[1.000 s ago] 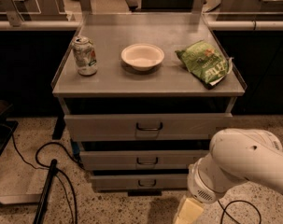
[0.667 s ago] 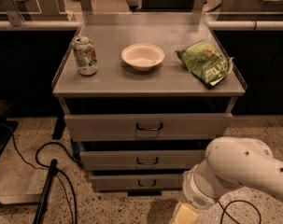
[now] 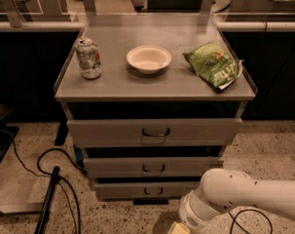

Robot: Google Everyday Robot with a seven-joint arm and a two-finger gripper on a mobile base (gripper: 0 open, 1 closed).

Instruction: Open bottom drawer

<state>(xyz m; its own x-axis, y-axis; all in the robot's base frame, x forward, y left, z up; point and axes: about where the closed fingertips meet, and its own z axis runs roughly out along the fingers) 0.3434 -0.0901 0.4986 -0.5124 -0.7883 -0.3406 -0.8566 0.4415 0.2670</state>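
The bottom drawer (image 3: 132, 189) is the lowest of the grey cabinet's three drawers, with a flat grey front and a small dark bracket handle (image 3: 153, 191). It looks shut or nearly shut. My white arm (image 3: 234, 199) comes in from the lower right, in front of the cabinet's right corner. The gripper (image 3: 178, 228) is at the bottom edge of the view, below and right of the handle, mostly cut off.
The middle drawer (image 3: 152, 167) and top drawer (image 3: 154, 131) sit above. On the cabinet top stand a can (image 3: 88, 58), a white bowl (image 3: 148, 59) and a green chip bag (image 3: 213, 66). Black cables (image 3: 54, 179) lie on the floor at left.
My arm has shifted down and slightly left, bringing the wrist closer to the bottom drawer. The drawers and the things on top have not moved.
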